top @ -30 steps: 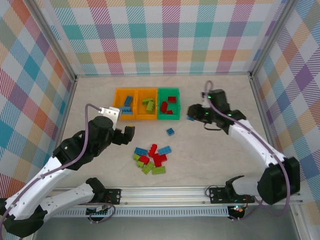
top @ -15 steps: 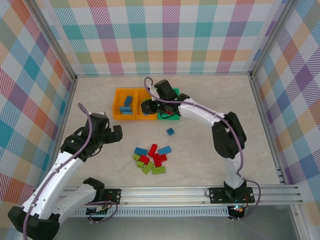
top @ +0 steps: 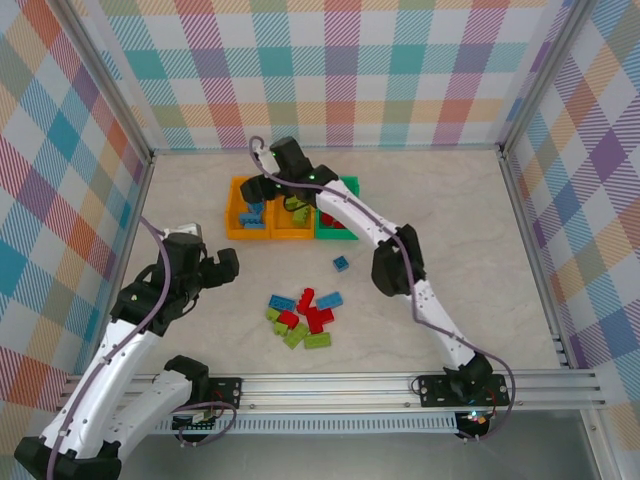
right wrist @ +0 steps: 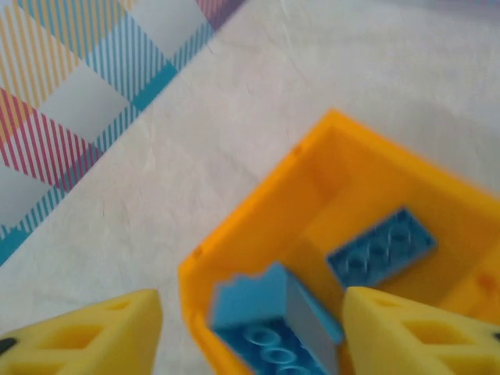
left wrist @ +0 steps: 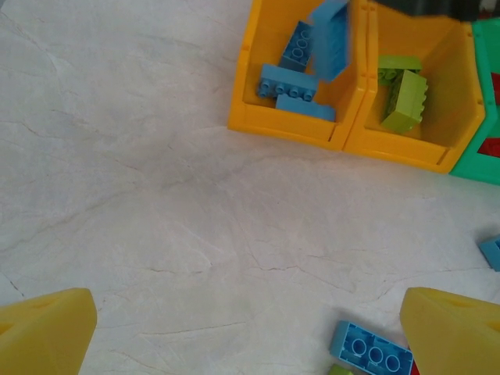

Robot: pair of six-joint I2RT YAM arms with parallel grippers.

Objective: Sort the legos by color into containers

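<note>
The right claw (right wrist: 251,297) is hanging released over the left orange bin (top: 232,215), and a blue brick (left wrist: 331,39) is dropping, blurred, between its spread fingers towards the blue legos already lying there. It is falling close to the bin's corner, so it may be clipping the rim or bouncing off the bricks below and tumbling onto the surface (top: 450,250). The outstretched arm is also crossing the middle orange bin (top: 293,237) and could be nudging it on retreat. The left claw (left wrist: 246,312) is gaping, holding nothing. A second ago the right claw was clenching that brick beside the green bin (top: 350,182); the mixed pile (top: 302,318) is lying unchanged.
</note>
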